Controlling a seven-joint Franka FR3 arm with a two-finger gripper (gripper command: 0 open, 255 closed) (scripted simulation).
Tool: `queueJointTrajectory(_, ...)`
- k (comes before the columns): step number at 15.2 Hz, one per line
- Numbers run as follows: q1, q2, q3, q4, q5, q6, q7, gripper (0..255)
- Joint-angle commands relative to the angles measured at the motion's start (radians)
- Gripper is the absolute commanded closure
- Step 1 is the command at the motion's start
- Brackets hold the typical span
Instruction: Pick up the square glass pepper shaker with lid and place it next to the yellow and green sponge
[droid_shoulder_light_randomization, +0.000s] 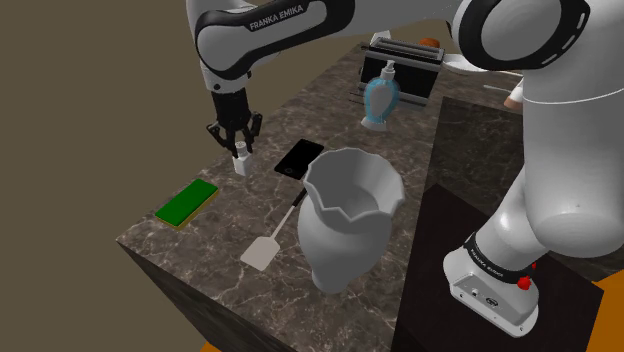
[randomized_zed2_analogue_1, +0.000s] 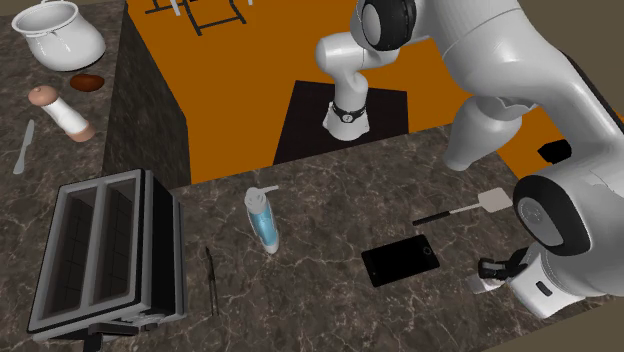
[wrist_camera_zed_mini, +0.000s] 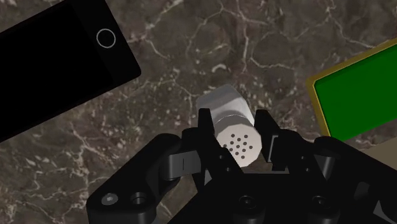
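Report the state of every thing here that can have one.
end effector: shut on the pepper shaker.
pepper shaker: upright, lid on.
sponge: lying flat, green face up.
phone: lying flat, screen dark.
soap dispenser: upright.
toaster: slots empty.
vase: upright.

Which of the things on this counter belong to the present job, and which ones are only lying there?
Belong to the job:
- gripper, clasping the shaker
- pepper shaker, pale, with a perforated lid
- green sponge with a yellow edge

Only lying about:
- black phone
- spatula
- white vase
- blue soap dispenser
- toaster
- knife
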Motion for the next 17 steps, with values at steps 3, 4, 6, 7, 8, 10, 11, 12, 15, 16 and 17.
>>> queueJointTrajectory(3,0.0,0.0,0.0,0.0,0.0,0.0,0.0,255)
queueJointTrajectory(4,0.0,0.0,0.0,0.0,0.0,0.0,0.0,0)
queueJointTrajectory(6,0.0,0.0,0.0,0.0,0.0,0.0,0.0,0)
queueJointTrajectory(7,0.0,0.0,0.0,0.0,0.0,0.0,0.0,0)
queueJointTrajectory(8,0.0,0.0,0.0,0.0,0.0,0.0,0.0,0)
queueJointTrajectory(10,0.0,-0.003,0.0,0.029,0.001,-0.032,0.0,0)
queueJointTrajectory(11,0.0,-0.004,0.0,0.06,0.001,-0.065,-0.001,0)
queueJointTrajectory(12,0.0,-0.004,0.0,0.094,0.001,-0.098,-0.001,0)
queueJointTrajectory(15,0.0,-0.003,0.0,0.123,0.001,-0.125,-0.001,0)
queueJointTrajectory(16,0.001,-0.003,0.0,0.123,0.001,-0.125,-0.001,0)
queueJointTrajectory(17,0.001,-0.003,0.0,0.123,0.001,-0.125,-0.001,0)
